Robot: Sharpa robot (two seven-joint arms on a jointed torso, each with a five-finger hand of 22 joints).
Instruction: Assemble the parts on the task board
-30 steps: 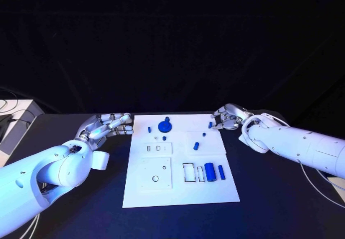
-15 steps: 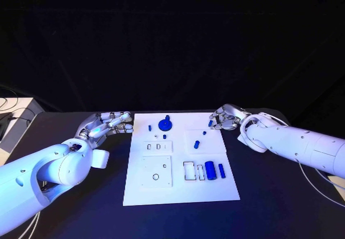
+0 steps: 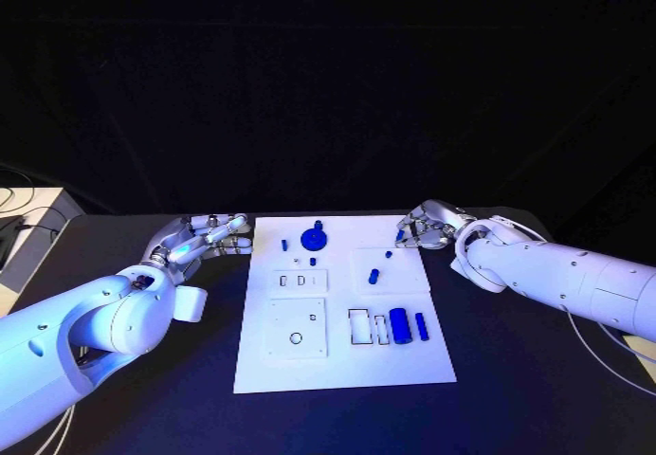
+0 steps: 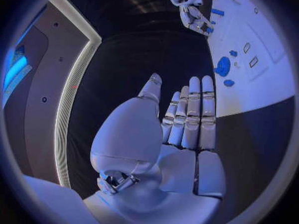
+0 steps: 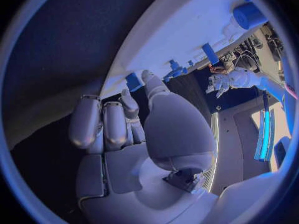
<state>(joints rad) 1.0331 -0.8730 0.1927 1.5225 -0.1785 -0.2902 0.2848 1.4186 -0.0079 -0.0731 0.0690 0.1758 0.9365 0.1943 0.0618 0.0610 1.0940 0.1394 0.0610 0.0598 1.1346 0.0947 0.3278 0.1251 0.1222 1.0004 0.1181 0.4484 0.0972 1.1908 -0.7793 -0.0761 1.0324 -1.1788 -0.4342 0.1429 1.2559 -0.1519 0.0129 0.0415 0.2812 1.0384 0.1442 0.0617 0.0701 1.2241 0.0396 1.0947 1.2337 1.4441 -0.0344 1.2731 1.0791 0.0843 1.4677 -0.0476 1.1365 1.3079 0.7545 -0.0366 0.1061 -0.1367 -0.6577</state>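
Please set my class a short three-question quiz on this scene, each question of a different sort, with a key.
1. True or false: the left hand holds a blue part.
2. Where does the big blue cylinder lie? A: on the task board, in its near right part. B: on the board's far left corner. C: on the black table, off the board.
3. Short answer: which hand pinches a small blue part at the board's far right corner?

Key
1. False: its fingers are stretched out with nothing in them.
2. A.
3. The right hand.
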